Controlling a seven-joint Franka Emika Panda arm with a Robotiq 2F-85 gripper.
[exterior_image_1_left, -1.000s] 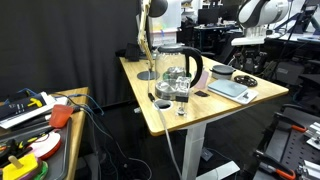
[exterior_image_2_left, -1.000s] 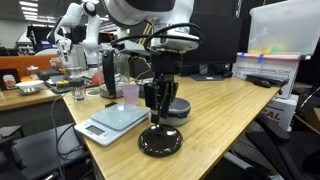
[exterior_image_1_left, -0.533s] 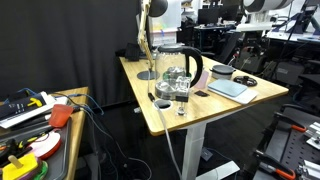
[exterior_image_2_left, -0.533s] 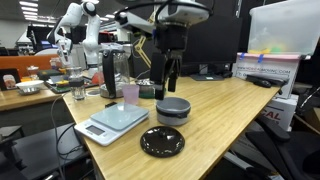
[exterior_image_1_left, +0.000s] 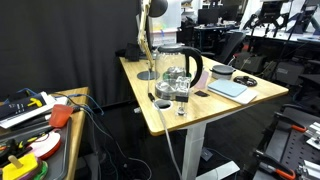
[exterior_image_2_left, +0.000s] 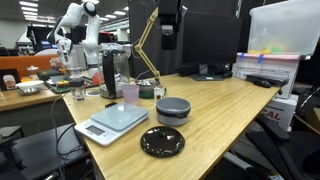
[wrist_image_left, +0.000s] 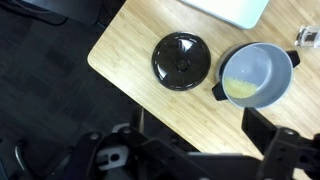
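Spread and empty above the lid (wrist_image_left: 180, 62) beside the pot (wrist_image_left: 258, 75), the hand (wrist_image_left: 195, 145) could, descending off-centre, shove the lid off the counter (wrist_image_left: 122, 48).

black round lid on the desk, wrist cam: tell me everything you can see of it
The black lid is a round, glossy dark disc with faint concentric rings and a small knob or dimple at its centre; the material could be glazed ceramic or plastic. It lies flat on the light wooden desk near a corner, next to the grey pot, seemingly just apart from it. Only the desk touches it.
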